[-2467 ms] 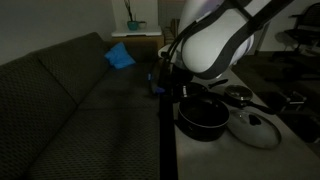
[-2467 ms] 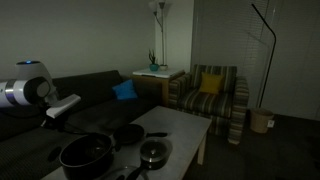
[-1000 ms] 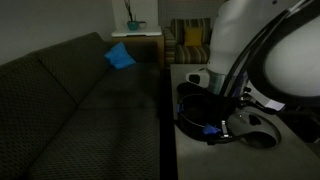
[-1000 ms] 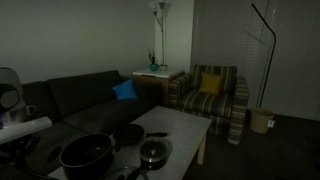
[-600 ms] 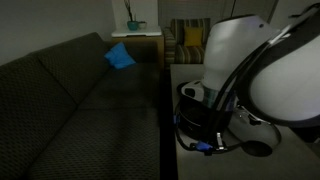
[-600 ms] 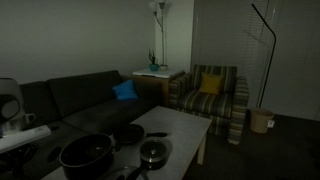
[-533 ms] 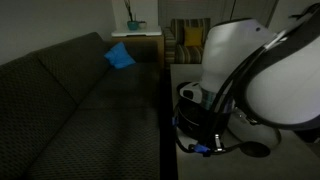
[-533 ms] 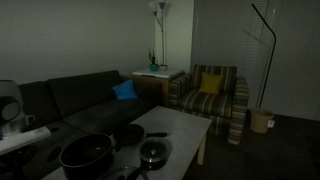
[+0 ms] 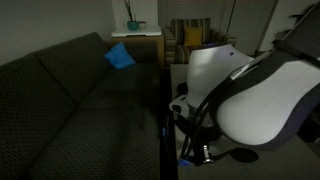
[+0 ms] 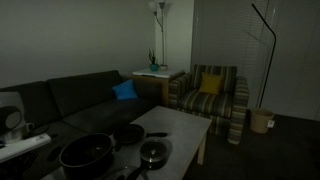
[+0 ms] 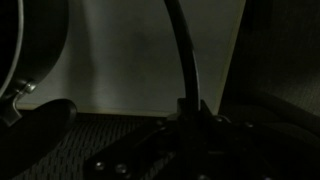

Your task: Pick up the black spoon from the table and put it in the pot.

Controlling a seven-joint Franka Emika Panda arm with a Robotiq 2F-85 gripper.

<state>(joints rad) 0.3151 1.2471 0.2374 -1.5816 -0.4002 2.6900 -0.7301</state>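
Observation:
The room is very dim. In the wrist view a long slim black spoon (image 11: 183, 55) is held above the pale table (image 11: 120, 60) and runs from the top edge down into my dark gripper (image 11: 190, 118). The jaws are too dark to read. The dark pot (image 10: 85, 155) stands at the table's (image 10: 178, 125) near end in an exterior view, and its curved wall (image 11: 25, 40) shows at the wrist view's left. My white arm (image 9: 250, 100) fills an exterior view and hides the pot there. My gripper (image 9: 195, 150) hangs low over the table's edge.
A glass lid (image 10: 152, 153) and a black pan (image 10: 128, 135) lie beside the pot. A pan handle (image 11: 40, 118) shows at the wrist view's lower left. A dark sofa (image 9: 70, 100) with a blue cushion (image 9: 120, 56) runs along the table. A striped armchair (image 10: 210, 95) stands beyond.
My arm has swung from above the pot toward the table's near end and dropped lower. It now covers the pot and lid in an exterior view.

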